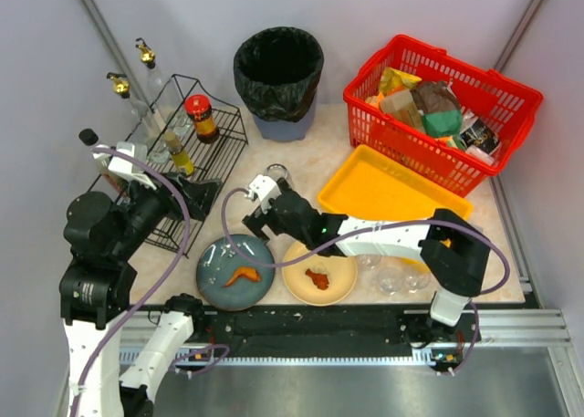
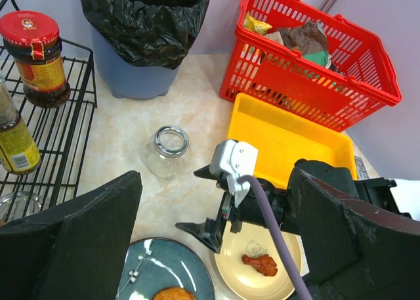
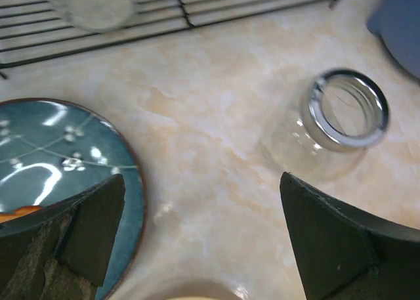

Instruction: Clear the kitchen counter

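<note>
Even light casts soft shadows on the kitchen counter [image 1: 310, 157] (close-ups blurry)

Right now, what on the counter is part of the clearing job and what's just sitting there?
Job: kitchen counter; empty glass jar; blue plate; cream plate; clear glasses.
Probably fixtures, not clutter: wire rack; black-lined bin; red basket; yellow tray.

sauce jar label [image 2: 42, 66] unreadable, bottle label [image 2: 18, 150] unreadable, nothing legible
</note>
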Robot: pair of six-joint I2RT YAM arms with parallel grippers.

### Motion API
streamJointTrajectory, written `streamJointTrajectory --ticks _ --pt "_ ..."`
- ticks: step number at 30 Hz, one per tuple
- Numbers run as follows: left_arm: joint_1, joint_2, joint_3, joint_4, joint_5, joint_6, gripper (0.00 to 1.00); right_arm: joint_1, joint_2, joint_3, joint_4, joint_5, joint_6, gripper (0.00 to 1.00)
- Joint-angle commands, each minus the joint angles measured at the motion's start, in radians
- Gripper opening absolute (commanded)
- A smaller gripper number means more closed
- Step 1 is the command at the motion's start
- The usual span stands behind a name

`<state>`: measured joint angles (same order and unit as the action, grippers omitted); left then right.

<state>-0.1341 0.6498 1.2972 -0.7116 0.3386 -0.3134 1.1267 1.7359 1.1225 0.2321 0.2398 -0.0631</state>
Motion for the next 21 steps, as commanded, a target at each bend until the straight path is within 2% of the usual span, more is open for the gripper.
streamJointTrajectory --ticks 1,4,13,21 --pt "-0.001 -0.010 -0.009 0.046 -0.012 -0.009 0.99 -0.053 -0.042 0.000 -0.060 0.205 0.140 0.99" --pt "-0.001 -0.006 -0.015 0.052 -0.012 -0.012 0.99 -0.096 -0.006 0.028 -0.054 0.213 0.195 0.99" --pt "-0.001 0.017 -0.019 0.060 -0.003 -0.007 0.99 -0.169 0.197 0.201 -0.033 0.130 0.193 0.99" --pt "-0.001 0.036 -0.027 0.058 0.002 0.008 0.99 -0.219 0.269 0.234 0.010 0.079 0.253 0.99"
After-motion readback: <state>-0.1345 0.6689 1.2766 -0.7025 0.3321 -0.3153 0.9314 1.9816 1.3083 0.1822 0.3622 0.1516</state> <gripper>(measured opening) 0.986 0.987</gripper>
